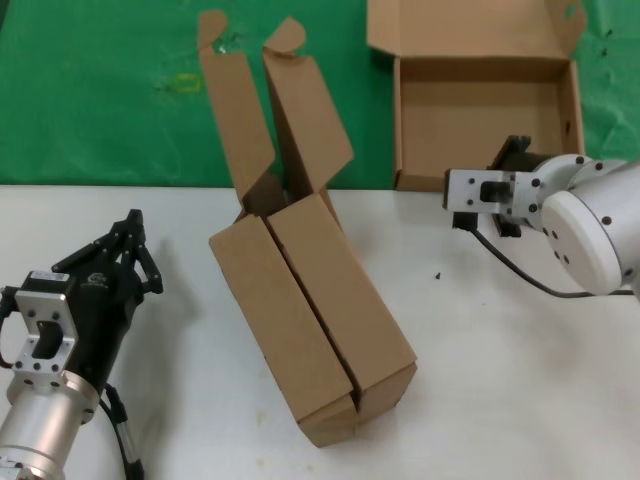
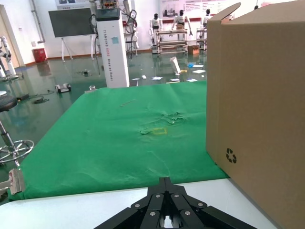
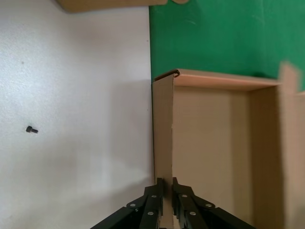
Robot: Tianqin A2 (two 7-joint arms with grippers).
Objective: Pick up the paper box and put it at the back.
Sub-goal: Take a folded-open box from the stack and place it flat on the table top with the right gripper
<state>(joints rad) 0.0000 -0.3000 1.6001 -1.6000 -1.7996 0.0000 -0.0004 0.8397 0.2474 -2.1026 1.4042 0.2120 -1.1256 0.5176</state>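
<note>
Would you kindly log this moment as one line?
right gripper: shut on paper box front wall | box: open, on green cloth | left gripper: idle on table

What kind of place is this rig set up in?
Likely a robotics lab or demo hall: the left wrist view shows humanoid robots standing on a glossy green floor, a white kiosk, and a wall screen behind the green cloth.

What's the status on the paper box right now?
Right gripper shut on paper box front wall, box on green cloth. Left gripper idle, shut, over white table. Twin boxes stand clear.
</note>
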